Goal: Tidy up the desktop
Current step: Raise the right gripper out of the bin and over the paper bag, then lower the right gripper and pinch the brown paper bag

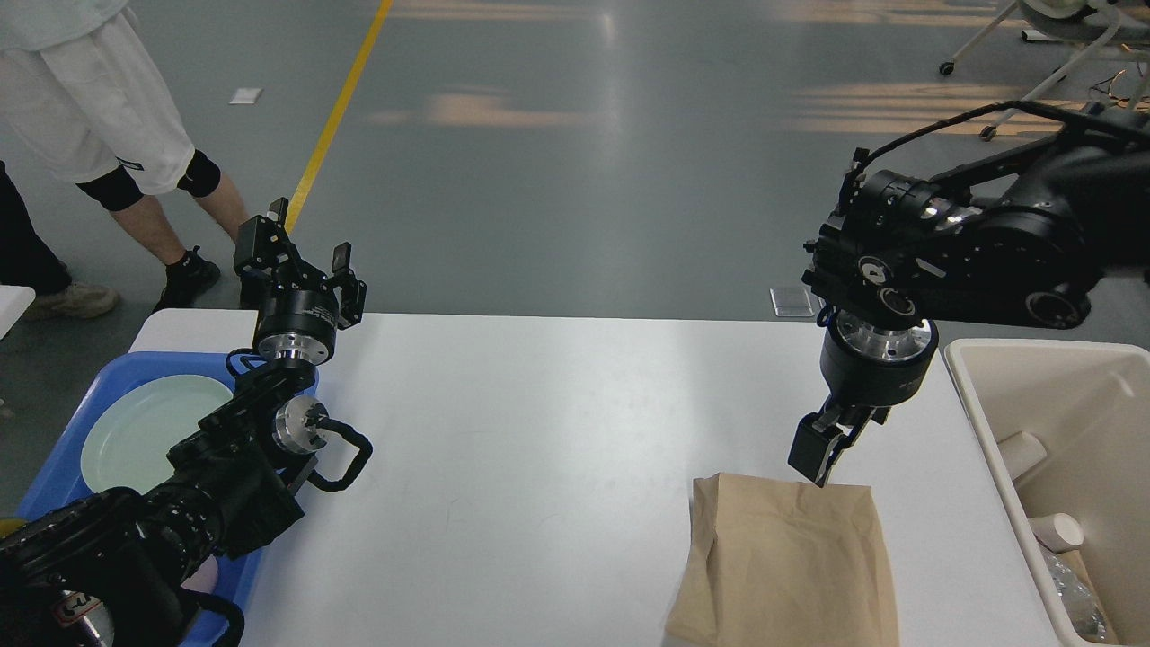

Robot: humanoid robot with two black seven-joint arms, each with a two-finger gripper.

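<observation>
The desktop (539,449), smooth, white and round-cornered, fills the middle. A creased brown paper bag (786,566) lies flat at its near right. The right gripper (816,454) points down from high above the table; its spread is unclear. The left gripper (292,243) stands wide.

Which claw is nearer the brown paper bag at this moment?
The right. The right claw hangs high above the table, pointing down. The left claw is raised at the desktop's far left corner, beside the blue tray.
</observation>
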